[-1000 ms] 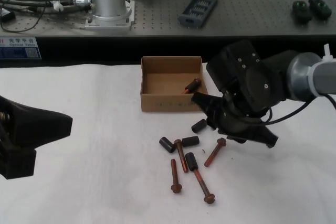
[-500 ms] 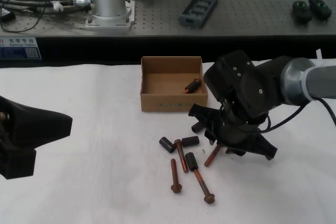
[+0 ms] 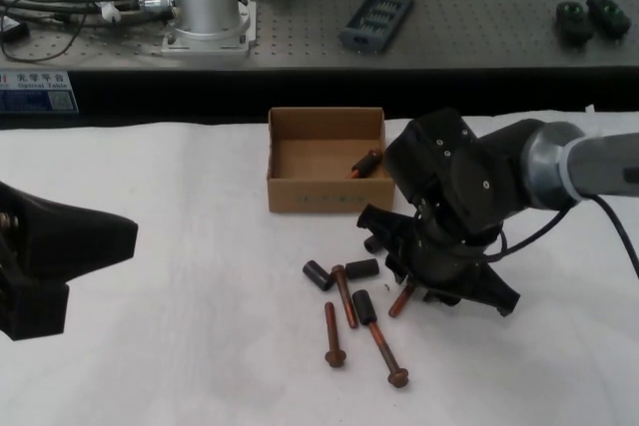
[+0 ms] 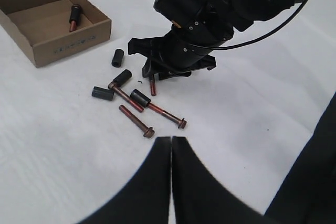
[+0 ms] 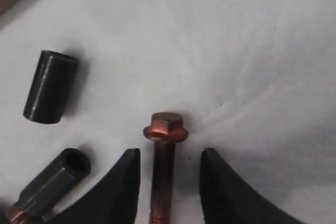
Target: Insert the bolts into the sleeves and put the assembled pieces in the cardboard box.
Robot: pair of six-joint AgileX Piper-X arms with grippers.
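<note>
**Bolt sits in the gap of the spread right jaws**

The right jaws stand spread low over the table [image 3: 200,356], one finger on each side of a bare bolt [image 5: 164,145]. Its shaft runs lengthwise through the gap, with the head just past the tips, so closing should pinch across the shaft. A loose sleeve [image 5: 51,86] lies near, the cardboard box [image 3: 329,192] beyond. The left jaws, pressed together, hang well apart.

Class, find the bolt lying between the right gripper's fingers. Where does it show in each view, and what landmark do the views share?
High view: the bolt juts from under the right gripper.
Left wrist view: the bolt lies under that gripper, beside a sleeved bolt.
Right wrist view: the bolt lies between the open fingers, untouched.
Shared landmark: the loose black sleeve beside it.
</note>
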